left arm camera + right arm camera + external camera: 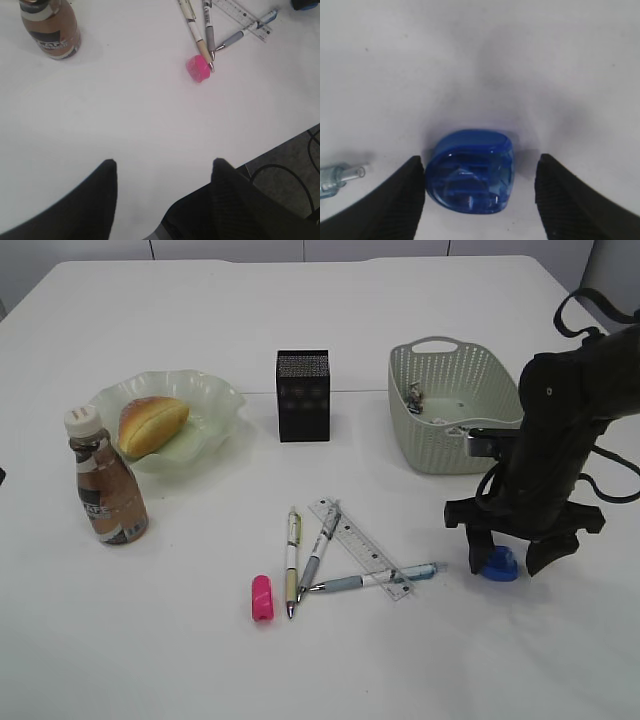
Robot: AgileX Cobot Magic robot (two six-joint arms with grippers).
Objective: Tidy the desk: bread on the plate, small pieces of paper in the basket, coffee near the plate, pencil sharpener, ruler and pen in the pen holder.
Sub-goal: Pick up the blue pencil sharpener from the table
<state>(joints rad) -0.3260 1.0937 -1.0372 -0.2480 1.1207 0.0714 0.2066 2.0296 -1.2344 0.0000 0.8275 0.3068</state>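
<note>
A blue pencil sharpener (pixel 470 171) lies on the white table between the open fingers of my right gripper (pixel 480 172); the left finger is close beside it, the right finger apart. It also shows in the exterior view (pixel 498 564) under the right gripper (pixel 507 550). A pink sharpener (pixel 261 597), three pens (pixel 292 560) and a clear ruler (pixel 358 546) lie at the centre front. The black pen holder (pixel 302 395) stands behind them. Bread (pixel 151 423) lies on the green plate (pixel 215 400). The coffee bottle (pixel 106 478) stands left. My left gripper (pixel 162 167) is open and empty.
A grey-green basket (pixel 450 400) with small scraps inside stands at the back right, just behind my right arm. In the left wrist view the table's edge and cables (pixel 290 175) show at the lower right, with the coffee bottle (pixel 50 27) and pink sharpener (pixel 198 68) ahead.
</note>
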